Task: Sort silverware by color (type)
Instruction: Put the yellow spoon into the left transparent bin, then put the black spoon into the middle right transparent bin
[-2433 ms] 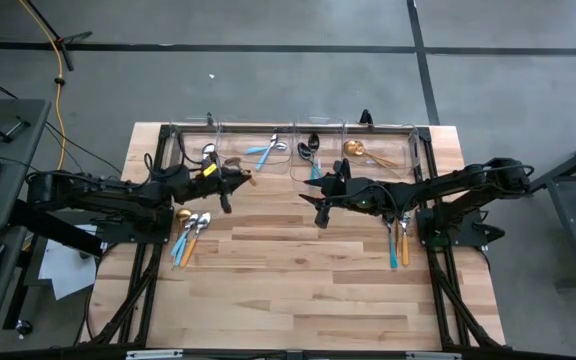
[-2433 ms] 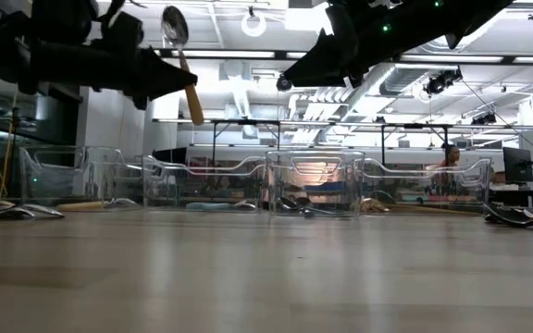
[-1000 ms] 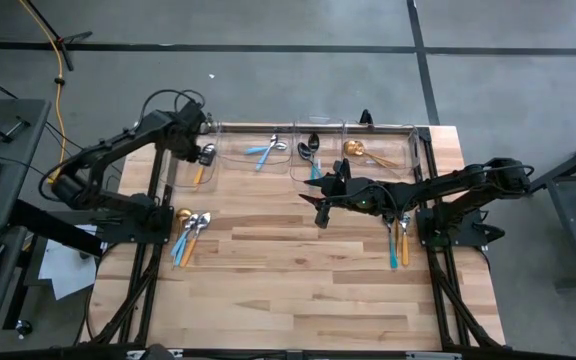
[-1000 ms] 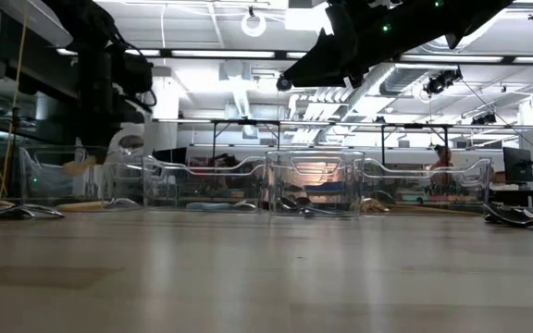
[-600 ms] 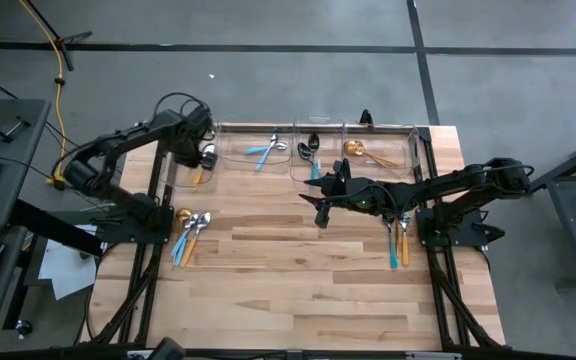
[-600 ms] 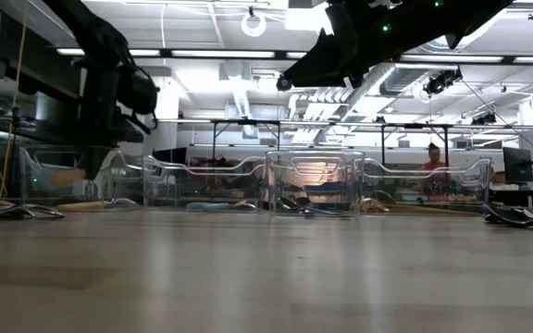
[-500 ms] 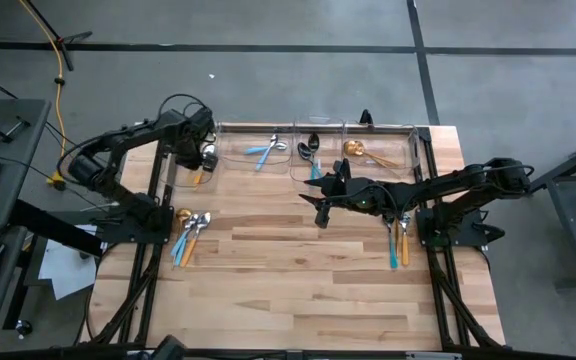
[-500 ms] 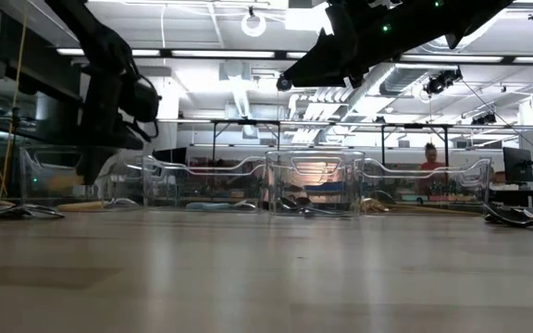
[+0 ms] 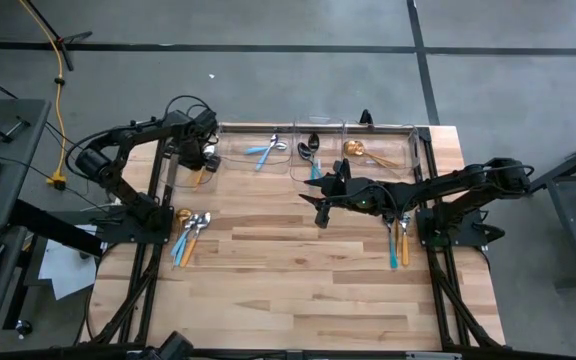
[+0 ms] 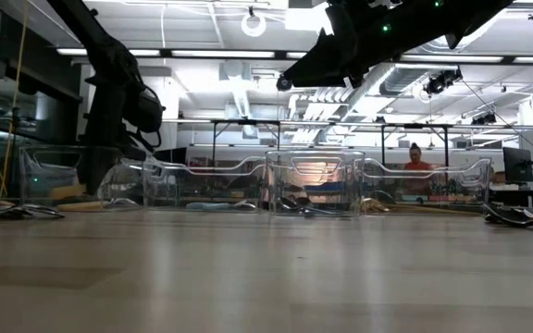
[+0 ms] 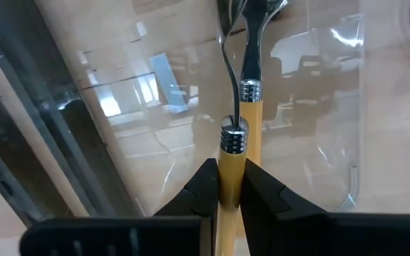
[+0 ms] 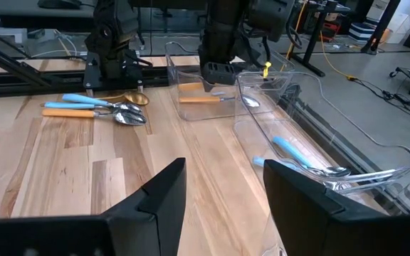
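The silverware is partly sorted into a row of clear bins (image 9: 313, 128) at the far edge. My left gripper (image 11: 226, 171) points down inside the far-left bin (image 10: 63, 176), shut on an orange-handled spoon (image 11: 232, 146). A second orange-handled piece (image 11: 251, 114) lies on the bin floor beside it. Light-blue pieces (image 9: 266, 150), black ones (image 9: 310, 150) and gold ones (image 9: 360, 150) lie in the other bins. My right gripper (image 9: 320, 205) hovers open over the table's middle, holding nothing. My left gripper pinches the spoon's orange handle (image 11: 230, 158) between its two fingers (image 11: 203, 186), close to the metal collar where the neck begins. The fingers come from above, pointing down, and lie across the handle. The spoon lies about level, low in the bin; I cannot tell whether it rests on the floor.
Loose silverware lies on the table in a pile at the left edge (image 9: 190, 232) and another at the right (image 9: 398, 240). The bins' clear walls (image 12: 283, 92) stand around the left gripper. A person (image 10: 416, 157) shows far behind the table.
My left gripper has moved left and down into the far-left bin, still shut on the orange-handled spoon, which has gone down with it. My right arm has kept still.
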You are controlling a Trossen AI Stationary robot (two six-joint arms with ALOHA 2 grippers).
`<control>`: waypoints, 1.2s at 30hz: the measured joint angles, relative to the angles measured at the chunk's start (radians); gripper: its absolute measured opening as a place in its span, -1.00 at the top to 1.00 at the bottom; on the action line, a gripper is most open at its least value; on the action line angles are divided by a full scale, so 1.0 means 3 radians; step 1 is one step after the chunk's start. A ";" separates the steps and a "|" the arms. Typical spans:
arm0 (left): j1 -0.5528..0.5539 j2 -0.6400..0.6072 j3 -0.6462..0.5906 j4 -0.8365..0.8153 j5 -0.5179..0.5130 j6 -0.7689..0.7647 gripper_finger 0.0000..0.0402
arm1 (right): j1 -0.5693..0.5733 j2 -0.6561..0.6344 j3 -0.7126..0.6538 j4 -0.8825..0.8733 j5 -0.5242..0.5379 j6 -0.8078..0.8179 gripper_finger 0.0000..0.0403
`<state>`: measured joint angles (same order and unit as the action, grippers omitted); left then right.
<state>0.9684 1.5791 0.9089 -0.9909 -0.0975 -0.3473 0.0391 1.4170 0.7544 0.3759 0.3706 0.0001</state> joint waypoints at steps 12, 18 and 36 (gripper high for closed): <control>0.0000 0.0000 0.0000 0.0008 0.0000 0.0028 0.80 | 0.0000 0.0000 0.0000 0.0000 0.0001 0.0000 0.15; 0.0000 0.0000 0.0000 0.0008 0.0000 0.0029 0.64 | 0.0000 0.0000 0.0000 -0.0001 0.0001 0.0000 0.15; -0.0003 -0.0112 0.0268 -0.0035 0.0075 0.0051 0.42 | 0.0000 0.0000 0.0000 -0.0008 0.0000 0.0004 0.15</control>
<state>0.9676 1.5454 0.9892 -1.0014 -0.0750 -0.3319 0.0391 1.4170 0.7542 0.3737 0.3707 0.0015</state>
